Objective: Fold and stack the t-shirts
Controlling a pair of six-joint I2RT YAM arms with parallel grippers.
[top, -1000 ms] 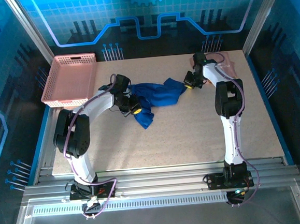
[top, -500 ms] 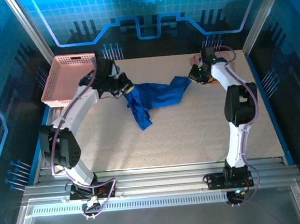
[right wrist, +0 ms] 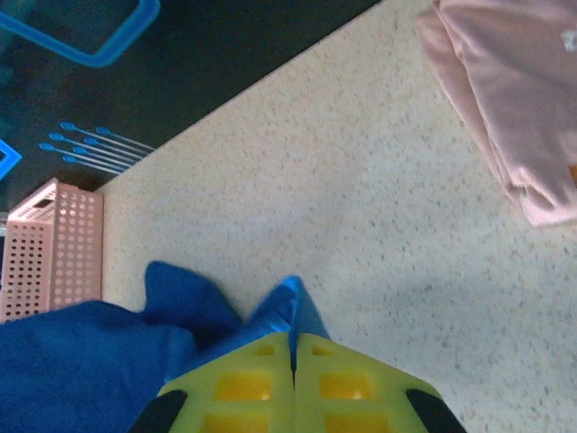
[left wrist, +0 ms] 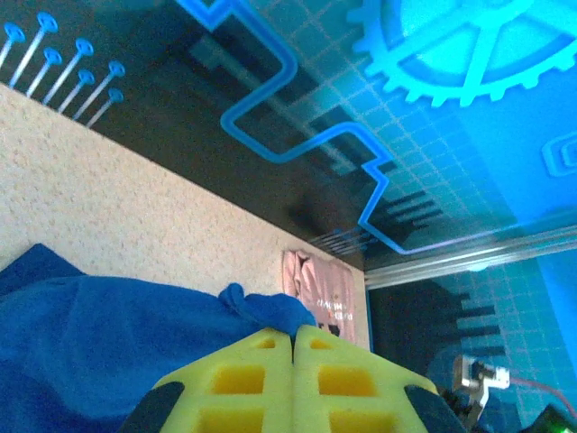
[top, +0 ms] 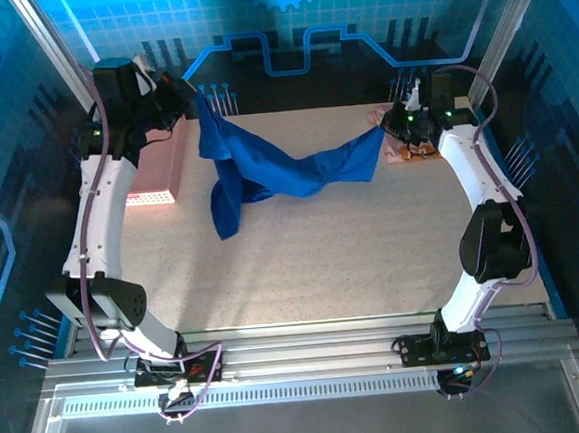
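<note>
Top external view: the blue t-shirt [top: 278, 172] is strung between the two arms across the far half of the surface [top: 323, 264]. Its long axis runs left to right, high at the left end and lower at the right. The middle sags, and a loose twisted length hangs down at the near left. The left jaws are pinched shut on one end, raised beside the pink basket [top: 154, 172]; the right jaws are clamped on the other end, near the far right corner.

Left wrist view: the yellow pads [left wrist: 243, 383] are pressed together with blue cloth bunched out ahead of them. The pink t-shirt [left wrist: 320, 289] lies beyond, at the far right edge of the surface.

Right wrist view: the pads here are also closed, on a small blue tip. The pink t-shirt lies folded just off to the right.

This looks like the spreading step before any fold. The blue t-shirt is twisted rather than flat, so the next move probably calls for drawing it taut and laying it down squarely, well clear of the pink t-shirt.
</note>
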